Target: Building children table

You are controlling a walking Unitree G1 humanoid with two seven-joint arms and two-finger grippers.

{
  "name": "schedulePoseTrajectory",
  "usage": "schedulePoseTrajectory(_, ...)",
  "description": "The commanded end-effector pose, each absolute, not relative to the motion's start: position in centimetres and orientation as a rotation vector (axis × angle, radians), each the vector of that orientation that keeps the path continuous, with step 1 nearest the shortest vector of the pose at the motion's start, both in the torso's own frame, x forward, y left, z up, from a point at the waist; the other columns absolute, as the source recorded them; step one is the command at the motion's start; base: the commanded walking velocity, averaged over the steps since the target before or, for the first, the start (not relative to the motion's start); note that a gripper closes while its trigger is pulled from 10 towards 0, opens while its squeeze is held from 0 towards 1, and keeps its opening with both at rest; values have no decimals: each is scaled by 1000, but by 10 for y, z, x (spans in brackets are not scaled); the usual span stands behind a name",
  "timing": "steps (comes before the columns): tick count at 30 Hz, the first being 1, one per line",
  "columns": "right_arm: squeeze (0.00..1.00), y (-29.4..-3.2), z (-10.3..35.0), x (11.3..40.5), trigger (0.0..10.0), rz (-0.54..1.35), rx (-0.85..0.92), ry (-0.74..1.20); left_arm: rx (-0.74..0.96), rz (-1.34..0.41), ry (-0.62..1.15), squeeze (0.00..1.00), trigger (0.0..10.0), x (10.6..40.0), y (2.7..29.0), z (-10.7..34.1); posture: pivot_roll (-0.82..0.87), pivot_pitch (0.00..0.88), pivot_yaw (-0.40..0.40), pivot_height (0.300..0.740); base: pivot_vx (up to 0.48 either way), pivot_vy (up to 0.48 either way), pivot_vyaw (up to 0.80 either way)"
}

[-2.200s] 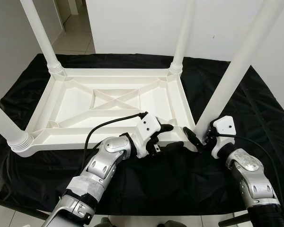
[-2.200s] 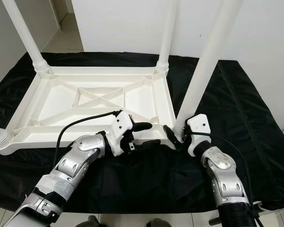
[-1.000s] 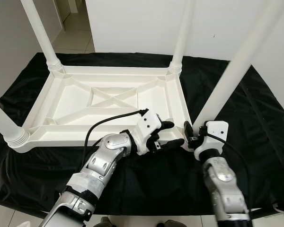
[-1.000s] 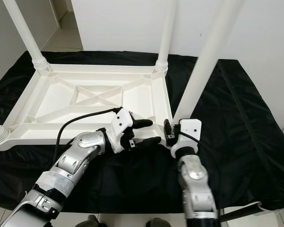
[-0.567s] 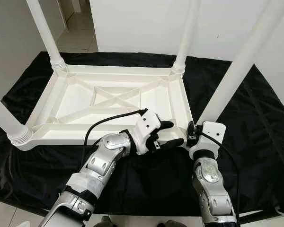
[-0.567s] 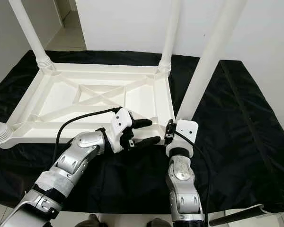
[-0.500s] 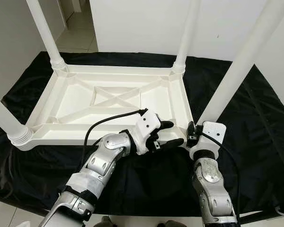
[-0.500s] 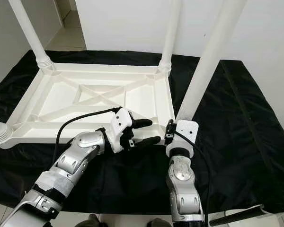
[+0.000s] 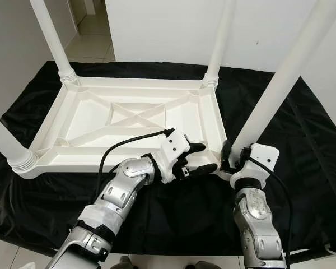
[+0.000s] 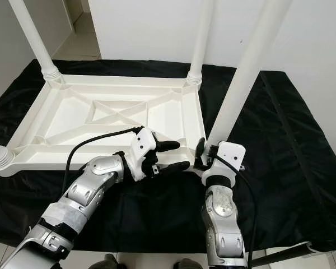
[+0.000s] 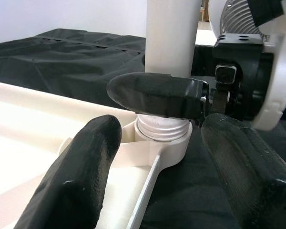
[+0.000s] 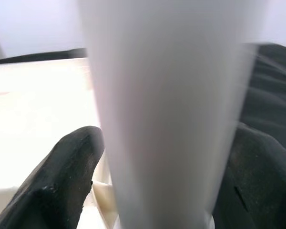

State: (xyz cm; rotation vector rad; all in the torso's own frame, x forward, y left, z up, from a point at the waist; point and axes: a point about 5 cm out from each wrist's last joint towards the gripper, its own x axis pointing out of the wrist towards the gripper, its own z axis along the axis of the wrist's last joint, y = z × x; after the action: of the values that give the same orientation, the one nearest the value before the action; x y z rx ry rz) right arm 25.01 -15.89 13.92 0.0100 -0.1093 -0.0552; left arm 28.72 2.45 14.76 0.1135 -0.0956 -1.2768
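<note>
Right gripper (image 9: 231, 159): at the near right corner of the upturned tabletop, jaws open around the base of the near right leg (image 9: 280, 78); the right wrist view shows a black finger on each side of the white tube.

Left gripper (image 9: 204, 158): at the tabletop's near edge, just left of that leg; jaws wide apart, holding nothing.

White plastic children's table (image 9: 129, 120): lying upside down on a black cloth (image 9: 302, 157) that covers the table. Ribbed underside with a crossed brace in the middle.

Leg sockets: the near right leg stands in a threaded collar (image 11: 163, 128).

Other legs: near left (image 9: 5, 147), far left (image 9: 53, 39), far right (image 9: 219, 42), all upright.

No legible writing or labels.
</note>
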Motion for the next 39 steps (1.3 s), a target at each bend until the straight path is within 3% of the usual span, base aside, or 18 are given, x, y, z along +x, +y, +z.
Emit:
schedulePoseTrajectory(1, 0, -168, 140, 251, 10000, 9, -15, -102, 125, -1277, -101, 0, 10000, 290, 27, 150, -36, 0, -3, 740, 0, 0, 0)
schedulePoseTrajectory(16, 0, -181, 140, 268, 10000, 331, -145, -63, 129, -1283, -106, 0, 10000, 292, 25, 152, -38, 0, 14, 740, 0, 0, 0)
schedulePoseTrajectory(18, 0, -179, 140, 271, 3333, 378, -143, -62, 129, -1288, -108, 0, 10000, 291, 24, 153, -32, 0, 11, 740, 0, 0, 0)
schedulePoseTrajectory(19, 0, -179, 140, 271, 3333, 378, -143, -62, 129, -1288, -108, 0, 10000, 291, 24, 153, -32, 0, 11, 740, 0, 0, 0)
schedulePoseTrajectory(20, 0, -178, 140, 272, 0, 390, -139, -60, 128, -1288, -109, 0, 10000, 292, 24, 153, -31, 0, 10, 740, 0, 0, 0)
schedulePoseTrajectory(29, 0, -179, 135, 270, 0, 407, -110, -41, 123, -1284, -113, 0, 10000, 292, 23, 154, -31, 0, 8, 740, 0, 0, 0)
schedulePoseTrajectory(30, 0, -181, 134, 270, 10000, 366, -100, -31, 124, -1286, -112, 0, 10000, 291, 23, 154, -33, 0, 9, 740, 0, 0, 0)
schedulePoseTrajectory(39, 0, -184, 136, 272, 10000, 188, -98, -32, 123, -1289, -110, 0, 10000, 291, 23, 154, -42, 0, 10, 740, 0, 0, 0)
